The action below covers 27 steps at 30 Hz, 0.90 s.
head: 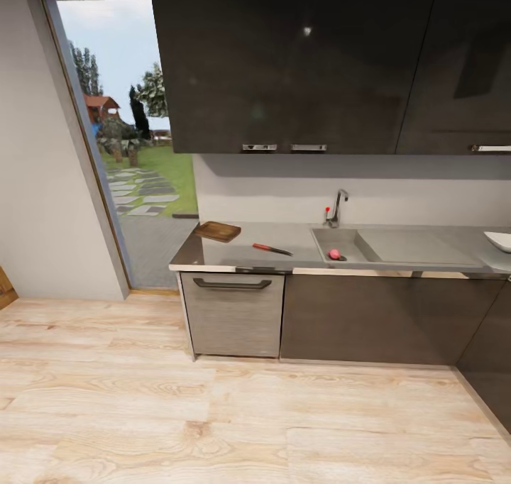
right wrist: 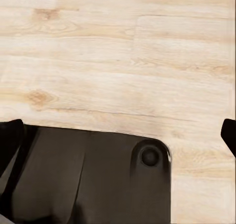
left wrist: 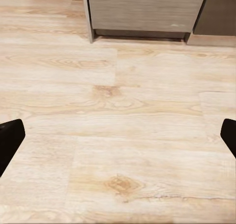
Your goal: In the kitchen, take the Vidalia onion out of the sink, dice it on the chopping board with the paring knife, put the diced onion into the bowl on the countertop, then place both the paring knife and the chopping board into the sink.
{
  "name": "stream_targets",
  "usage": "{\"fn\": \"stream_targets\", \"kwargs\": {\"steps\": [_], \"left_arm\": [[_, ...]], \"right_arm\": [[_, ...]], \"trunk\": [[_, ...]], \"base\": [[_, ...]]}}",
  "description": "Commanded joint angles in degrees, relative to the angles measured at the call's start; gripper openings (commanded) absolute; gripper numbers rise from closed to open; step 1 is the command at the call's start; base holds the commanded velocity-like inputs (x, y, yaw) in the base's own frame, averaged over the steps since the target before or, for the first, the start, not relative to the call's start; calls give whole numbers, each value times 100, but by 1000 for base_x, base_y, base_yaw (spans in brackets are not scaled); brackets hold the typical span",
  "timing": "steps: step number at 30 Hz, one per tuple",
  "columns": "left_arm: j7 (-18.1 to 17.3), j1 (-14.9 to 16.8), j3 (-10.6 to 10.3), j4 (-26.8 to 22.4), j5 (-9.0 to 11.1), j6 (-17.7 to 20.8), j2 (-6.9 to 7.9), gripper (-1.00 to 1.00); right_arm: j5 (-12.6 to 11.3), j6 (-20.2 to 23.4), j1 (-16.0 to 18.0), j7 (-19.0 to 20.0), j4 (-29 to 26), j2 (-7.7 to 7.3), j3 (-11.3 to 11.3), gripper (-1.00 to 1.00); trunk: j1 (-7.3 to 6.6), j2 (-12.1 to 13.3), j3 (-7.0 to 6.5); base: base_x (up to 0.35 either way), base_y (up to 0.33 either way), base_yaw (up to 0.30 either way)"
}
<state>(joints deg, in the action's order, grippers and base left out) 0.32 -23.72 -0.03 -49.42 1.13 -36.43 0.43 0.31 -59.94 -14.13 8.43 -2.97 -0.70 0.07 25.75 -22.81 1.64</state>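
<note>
Across the room in the head view, the pinkish Vidalia onion (head: 334, 254) lies in the grey sink (head: 355, 241) under the chrome tap. The brown chopping board (head: 218, 231) rests on the countertop (head: 298, 238) at its left end. Between board and sink lies the paring knife (head: 272, 249) with its red handle. The white bowl (head: 499, 240) shows partly at the right edge. My left gripper (left wrist: 118, 140) hangs open over the wooden floor, its dark fingertips (left wrist: 10, 138) far apart. My right gripper (right wrist: 118, 133) is open too, above the floor and a black part of my base.
A glass door (head: 128, 150) to a garden stands left of the counter. A grey drawer front (head: 233, 314) and dark cabinet fronts (head: 383, 321) run under the worktop, dark wall cabinets (head: 298, 58) above. Light wooden floor (head: 213, 413) stretches between me and the counter.
</note>
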Motion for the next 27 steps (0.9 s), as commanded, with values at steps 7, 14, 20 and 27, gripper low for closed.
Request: {"fn": "stream_targets", "kwargs": {"steps": [7,14,20,27], "left_arm": [[-2,-1,-13,10,8,-29,1,100],[-5,-1,-14,82,5,-36,-7,100],[-5,-1,-9,188,4,-38,-8,100],[-5,-1,-6,232,2,-39,-8,100]], "right_arm": [[14,1997,38,-1128,-2968,-25,-11,100],[19,5645,203,-1620,-6958,-26,-8,100],[14,8107,1608,-1676,-8653,-25,-6,100],[-8,9686,3469,-1793,-8743,69,38,100]], "trunk": [[4,-11,10],[4,-11,10],[4,-11,10],[4,-11,10]], "base": [[0,0,0],[0,0,0],[0,0,0],[0,0,0]]}}
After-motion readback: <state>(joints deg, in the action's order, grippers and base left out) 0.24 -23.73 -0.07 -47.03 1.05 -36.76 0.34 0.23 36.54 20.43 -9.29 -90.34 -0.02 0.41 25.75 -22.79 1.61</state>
